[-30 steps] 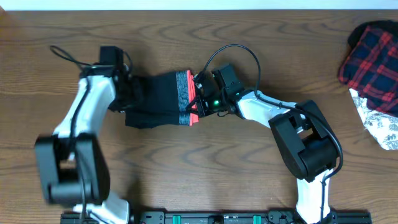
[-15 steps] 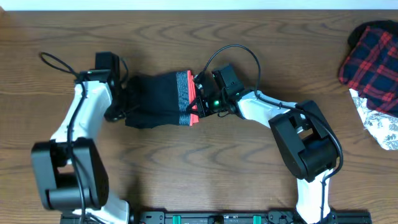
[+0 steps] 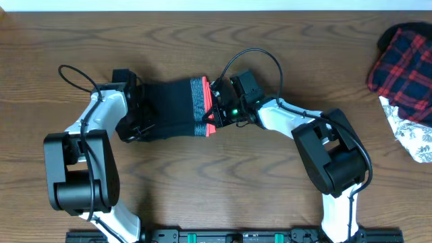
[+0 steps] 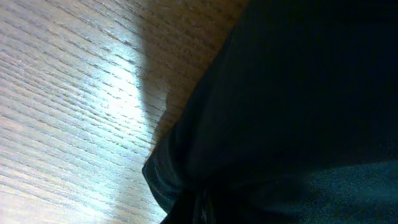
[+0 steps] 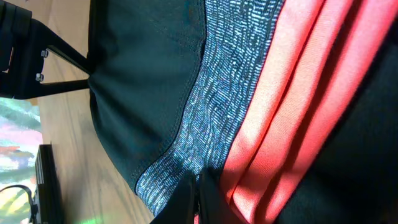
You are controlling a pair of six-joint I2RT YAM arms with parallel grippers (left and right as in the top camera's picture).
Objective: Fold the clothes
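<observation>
Where trousers [image 3: 169, 108] lie, wood-grain table [image 3: 223, 182] (dark brown); plaid garment [image 3: 403, 57] right.

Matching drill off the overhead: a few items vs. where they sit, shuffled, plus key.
Items
1. trousers
2. plaid garment
3. floral cloth
4. right gripper

Places
a. far right, upper edge of view
b. at the red-orange waistband
c. left of centre, in a folded bundle
d. far right, just below the plaid

Pairs: 1-c, 2-a, 3-d, 4-b
</observation>
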